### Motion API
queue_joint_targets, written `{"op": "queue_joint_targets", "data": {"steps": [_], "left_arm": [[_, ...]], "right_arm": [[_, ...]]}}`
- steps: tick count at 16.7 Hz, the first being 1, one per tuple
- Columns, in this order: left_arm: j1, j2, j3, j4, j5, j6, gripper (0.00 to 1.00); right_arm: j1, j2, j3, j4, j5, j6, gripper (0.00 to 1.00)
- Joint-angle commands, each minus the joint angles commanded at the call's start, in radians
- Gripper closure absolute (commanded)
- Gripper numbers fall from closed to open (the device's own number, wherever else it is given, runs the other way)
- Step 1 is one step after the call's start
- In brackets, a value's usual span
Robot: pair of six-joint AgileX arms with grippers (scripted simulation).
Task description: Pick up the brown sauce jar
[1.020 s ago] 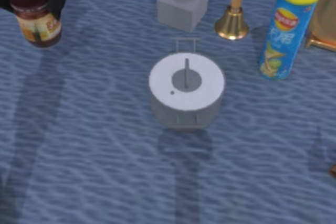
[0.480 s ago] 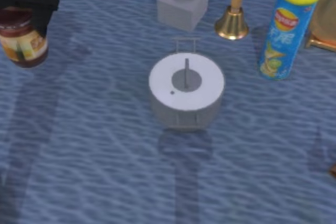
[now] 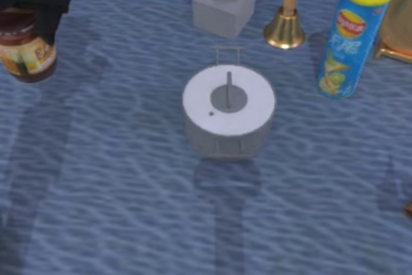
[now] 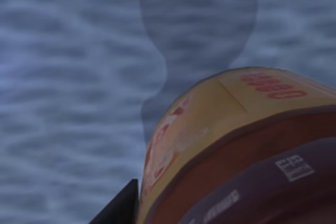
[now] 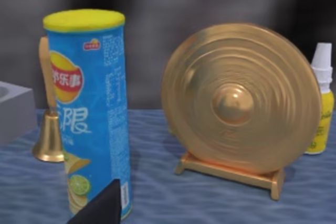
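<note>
Top view first: the left gripper [image 3: 29, 4] sits at the far left edge of the table [image 3: 129, 191], pinching the brown sauce jar [image 3: 26, 46] by its dark lid. The jar hangs directly under the claw, tilted, its orange-yellow label facing the camera. To the right of the claw stands a grey cube with a round hollow [image 3: 224, 4], farther right a brass hand bell [image 3: 285, 24], and beyond that the tall blue chips can [image 3: 353, 33] with its yellow lid. Nearer than those, right of the claw, sits a round grey-white pot with a lid. The right arm is off the right edge here, parked.

Left wrist view now: the jar [image 4: 231, 145] fills the lower right of the frame, label and maroon lid rim right up against the camera, with 1 dark fingertip [image 4: 118, 208] pressed beside the label. Behind it there is only blue rippled cloth and a shadow.

Right wrist view: the chips can [image 5: 92, 108] stands just ahead of that claw, a dark finger [image 5: 102, 205] showing at the frame's edge; I cannot tell whether this claw is spread or closed. Past the can are a golden gong on a stand [image 5: 241, 103], the bell [image 5: 48, 129] and a small yellow dropper bottle [image 5: 321, 103].
</note>
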Motion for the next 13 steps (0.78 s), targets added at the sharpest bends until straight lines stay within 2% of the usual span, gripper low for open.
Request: {"op": "queue_joint_targets", "data": {"steps": [3,10,13], "left_arm": [[-0.04,-0.014,-0.05,0.037,-0.013,-0.068,1.0],[-0.229,-0.077,-0.285,0.201,-0.068,-0.379,1.0],[-0.267,-0.093,-0.332,0.237,-0.08,-0.435,1.0]], "right_arm": [[0.0,0.0,0.0,0.0,0.0,0.0,0.0],[0.0,0.0,0.0,0.0,0.0,0.0,0.0],[0.0,0.0,0.0,0.0,0.0,0.0,0.0]]}}
